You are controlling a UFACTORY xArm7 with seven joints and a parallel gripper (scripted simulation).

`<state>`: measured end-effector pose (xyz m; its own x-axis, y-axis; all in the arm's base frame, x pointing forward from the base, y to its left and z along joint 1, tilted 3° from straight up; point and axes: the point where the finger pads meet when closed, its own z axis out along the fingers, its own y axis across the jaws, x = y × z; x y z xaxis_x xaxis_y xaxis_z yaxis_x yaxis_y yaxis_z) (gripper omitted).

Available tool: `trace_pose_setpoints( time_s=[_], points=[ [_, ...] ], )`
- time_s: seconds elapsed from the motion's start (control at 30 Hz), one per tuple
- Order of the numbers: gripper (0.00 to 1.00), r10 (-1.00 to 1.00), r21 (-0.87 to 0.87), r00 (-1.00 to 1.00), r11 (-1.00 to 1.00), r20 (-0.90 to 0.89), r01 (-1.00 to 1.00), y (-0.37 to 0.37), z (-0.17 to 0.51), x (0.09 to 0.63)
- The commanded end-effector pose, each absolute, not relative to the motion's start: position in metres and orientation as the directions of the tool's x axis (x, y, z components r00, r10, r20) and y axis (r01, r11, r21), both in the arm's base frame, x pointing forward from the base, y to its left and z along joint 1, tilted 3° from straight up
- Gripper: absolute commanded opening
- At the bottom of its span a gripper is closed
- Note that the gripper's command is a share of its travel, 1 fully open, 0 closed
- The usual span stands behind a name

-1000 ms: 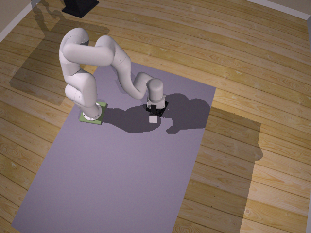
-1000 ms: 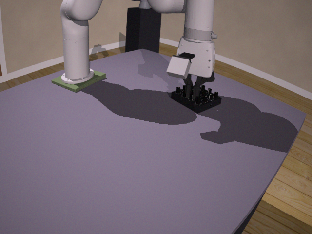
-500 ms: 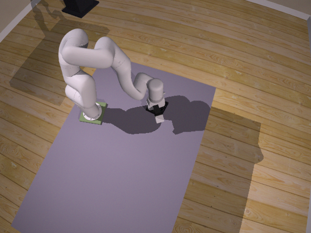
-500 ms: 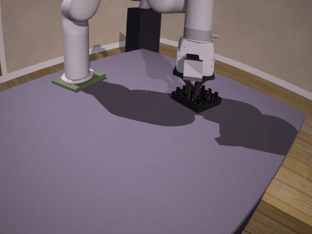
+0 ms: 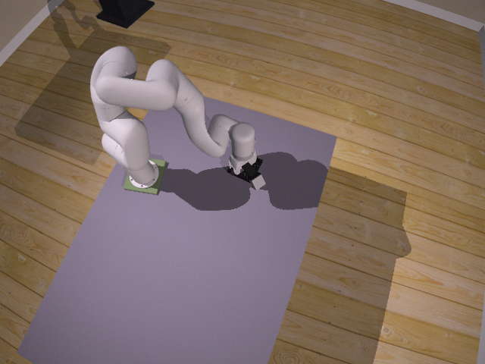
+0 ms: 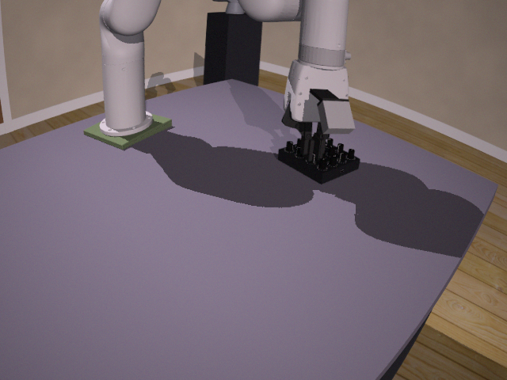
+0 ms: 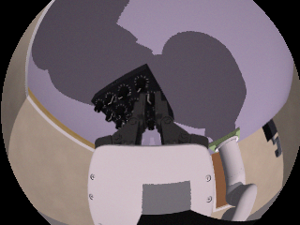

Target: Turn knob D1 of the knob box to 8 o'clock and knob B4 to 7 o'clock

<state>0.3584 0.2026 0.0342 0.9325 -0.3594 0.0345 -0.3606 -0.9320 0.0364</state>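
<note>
The black knob box (image 6: 318, 162) stands on its feet on the purple table, in the arm's shadow. It also shows in the overhead view (image 5: 245, 173), mostly hidden under the wrist, and in the wrist view (image 7: 127, 96). My gripper (image 6: 309, 148) points straight down onto the box, with its fingers closed around one knob (image 7: 148, 108) near the box's left side as the exterior view shows it. The fingers hide that knob, and I cannot read its name or its white line. The other knobs are small and dark, and their pointing marks are too small to read.
The arm's green base plate (image 6: 127, 130) sits on the table to the left of the box. A black pedestal (image 6: 232, 47) stands on the floor behind the table. The table's right edge (image 6: 470, 245) lies beyond the box.
</note>
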Motion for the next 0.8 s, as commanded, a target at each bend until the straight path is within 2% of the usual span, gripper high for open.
trace_pose_setpoints(
  time_s=[0.0, 0.77],
  points=[
    [0.08, -0.263, 0.034, 0.964, -0.964, 0.029, -0.263, 0.2033, 0.0351, 0.3596],
    [0.08, 0.039, 0.041, 0.999, -0.998, 0.017, 0.039, 0.2033, 0.0351, 0.3596]
  ],
)
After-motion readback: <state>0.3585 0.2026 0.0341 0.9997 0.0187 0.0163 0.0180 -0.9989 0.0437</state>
